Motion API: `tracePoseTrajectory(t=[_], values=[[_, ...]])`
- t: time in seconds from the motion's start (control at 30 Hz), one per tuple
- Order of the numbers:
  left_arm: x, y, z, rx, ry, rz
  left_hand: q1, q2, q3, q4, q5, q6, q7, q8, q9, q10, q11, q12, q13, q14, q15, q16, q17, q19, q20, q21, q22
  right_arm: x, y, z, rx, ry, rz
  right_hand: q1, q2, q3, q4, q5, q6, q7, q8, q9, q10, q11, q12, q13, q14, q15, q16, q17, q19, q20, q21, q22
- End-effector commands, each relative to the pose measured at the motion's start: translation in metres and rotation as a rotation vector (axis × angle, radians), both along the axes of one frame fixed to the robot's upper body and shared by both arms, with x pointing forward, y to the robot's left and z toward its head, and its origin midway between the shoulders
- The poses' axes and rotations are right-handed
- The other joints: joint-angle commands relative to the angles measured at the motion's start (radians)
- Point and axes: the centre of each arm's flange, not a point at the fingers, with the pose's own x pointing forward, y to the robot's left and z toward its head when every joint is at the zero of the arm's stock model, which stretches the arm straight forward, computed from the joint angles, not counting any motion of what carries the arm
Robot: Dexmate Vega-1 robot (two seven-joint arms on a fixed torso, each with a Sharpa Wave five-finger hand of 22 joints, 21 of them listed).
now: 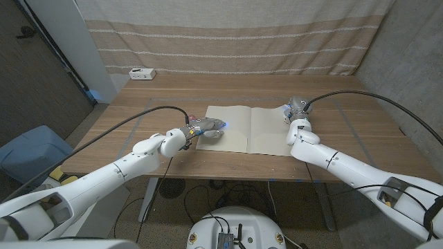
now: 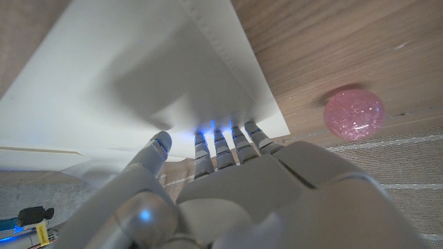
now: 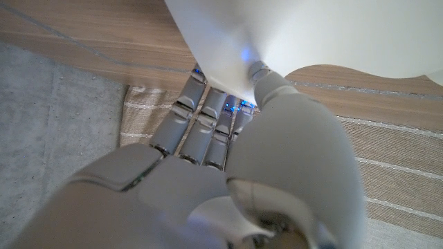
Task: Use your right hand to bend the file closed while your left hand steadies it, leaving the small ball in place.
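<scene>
The file (image 1: pixel 246 128) lies open and flat at the middle of the worktop (image 1: pixel 346 138), long axis running left to right, its fold pointing straight away from the robot. The left robot hand (image 1: pixel 208 129) rests on the file's left edge, fingers (image 2: pixel 221 145) slightly apart on the sheet. The right robot hand (image 1: pixel 296 111) is at the file's far right corner, pinching the lifted, curling corner between thumb and fingers (image 3: pixel 201 117). A pink ball (image 2: pixel 354 114) sits just beside the file's left corner.
</scene>
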Motion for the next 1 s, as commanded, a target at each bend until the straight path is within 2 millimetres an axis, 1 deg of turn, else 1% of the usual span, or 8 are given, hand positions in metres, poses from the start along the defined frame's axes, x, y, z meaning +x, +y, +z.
tracePoseTrajectory(t=[0.03, 0.2, 0.3, 0.33, 0.43, 0.5, 0.6, 1.0], values=[[0.003, 0.001, 0.000, -0.004, 0.004, 0.001, -0.010, -0.001, 0.000, 0.009, 0.002, -0.007, 0.002, -0.001, 0.005, -0.006, -0.001, -0.003, 0.003, -0.009, -0.012, -0.006, 0.002, 0.013, 0.008, 0.007, 0.004, 0.004, -0.005, -0.001, 0.115, 0.043, 0.136, 0.057, -0.001, -0.004, -0.003, -0.024, -0.110, -0.007, -0.043, -0.017, -0.063, -0.004, -0.019, 0.006, 0.025, -0.091, -0.018, 0.019, 0.025, -0.030, 0.037, 0.008], [0.003, 0.001, 0.001, -0.004, 0.003, -0.002, -0.012, 0.000, 0.000, 0.011, 0.002, -0.009, 0.002, -0.001, 0.005, -0.007, -0.001, -0.003, 0.003, -0.009, -0.013, -0.006, 0.002, 0.013, 0.008, 0.006, 0.004, 0.004, -0.006, -0.002, 0.134, 0.044, 0.148, 0.114, -0.019, -0.020, -0.005, -0.043, -0.198, -0.023, -0.089, -0.036, -0.118, -0.007, -0.025, 0.008, 0.025, -0.095, -0.044, 0.017, 0.022, -0.047, 0.066, 0.014], [0.003, 0.001, 0.001, -0.004, 0.004, -0.001, -0.013, 0.000, -0.001, 0.012, 0.002, -0.011, 0.002, -0.001, 0.005, -0.008, -0.001, -0.003, 0.003, -0.009, -0.014, -0.005, 0.002, 0.014, 0.008, 0.005, 0.004, 0.003, -0.007, -0.002, 0.141, 0.045, 0.147, 0.144, -0.023, -0.041, 0.004, -0.053, -0.314, -0.032, -0.152, -0.055, -0.119, -0.006, -0.011, 0.008, 0.040, -0.097, -0.058, 0.013, 0.014, -0.062, 0.093, 0.019], [0.004, 0.001, 0.001, -0.004, 0.006, 0.000, -0.013, 0.000, -0.001, 0.013, 0.003, -0.012, 0.002, 0.000, 0.005, -0.008, -0.001, -0.003, 0.003, -0.009, -0.015, -0.005, 0.002, 0.014, 0.008, 0.004, 0.004, 0.003, -0.007, -0.002, 0.140, 0.043, 0.145, 0.154, -0.024, -0.050, 0.006, -0.055, -0.347, -0.027, -0.176, -0.065, -0.099, -0.003, 0.002, 0.008, 0.047, -0.097, -0.065, 0.010, 0.018, -0.064, 0.108, 0.021], [0.004, 0.000, 0.000, -0.004, 0.007, -0.001, -0.014, 0.000, -0.001, 0.014, 0.003, -0.013, 0.001, 0.000, 0.005, -0.009, -0.002, -0.003, 0.003, -0.010, -0.015, -0.005, 0.002, 0.014, 0.008, 0.004, 0.004, 0.003, -0.007, 0.000, 0.149, 0.025, 0.136, 0.174, -0.030, -0.066, 0.008, -0.058, -0.370, -0.008, -0.206, -0.083, -0.028, 0.019, 0.038, 0.008, 0.066, -0.098, -0.080, 0.001, 0.023, -0.076, 0.139, 0.025], [0.004, 0.000, 0.000, -0.004, 0.008, -0.001, -0.015, 0.000, -0.001, 0.014, 0.003, -0.014, 0.000, 0.000, 0.005, -0.009, -0.001, -0.003, 0.003, -0.011, -0.016, -0.005, 0.002, 0.014, 0.008, 0.003, 0.004, 0.001, -0.007, 0.001, 0.154, -0.002, 0.130, 0.190, -0.034, -0.081, 0.010, -0.061, -0.358, 0.004, -0.220, -0.097, 0.050, 0.034, 0.076, 0.011, 0.079, -0.100, -0.093, -0.007, 0.018, -0.091, 0.167, 0.030], [0.004, 0.000, 0.000, -0.004, 0.008, -0.001, -0.016, 0.000, -0.002, 0.015, 0.003, -0.017, 0.000, 0.000, 0.005, -0.010, -0.002, -0.003, 0.003, -0.011, -0.015, -0.005, 0.002, 0.015, 0.007, 0.002, 0.004, -0.002, -0.005, 0.003, 0.149, -0.074, 0.117, 0.231, 0.015, -0.075, 0.016, -0.065, -0.279, 0.006, -0.231, -0.120, 0.219, 0.050, 0.177, 0.040, 0.151, -0.095, -0.113, -0.019, 0.008, -0.116, 0.238, 0.044], [0.003, -0.002, 0.002, 0.002, 0.002, -0.007, -0.019, -0.003, -0.004, 0.017, 0.003, -0.018, -0.001, 0.001, 0.005, -0.011, -0.005, -0.002, 0.003, -0.011, -0.015, -0.004, 0.001, 0.016, 0.007, -0.001, 0.005, -0.014, 0.004, 0.026, 0.153, -0.155, 0.135, 0.228, 0.071, -0.077, 0.038, -0.071, -0.136, 0.014, -0.229, -0.131, 0.297, 0.056, 0.270, 0.095, 0.234, -0.089, -0.118, 0.002, -0.011, -0.123, 0.323, 0.052]])
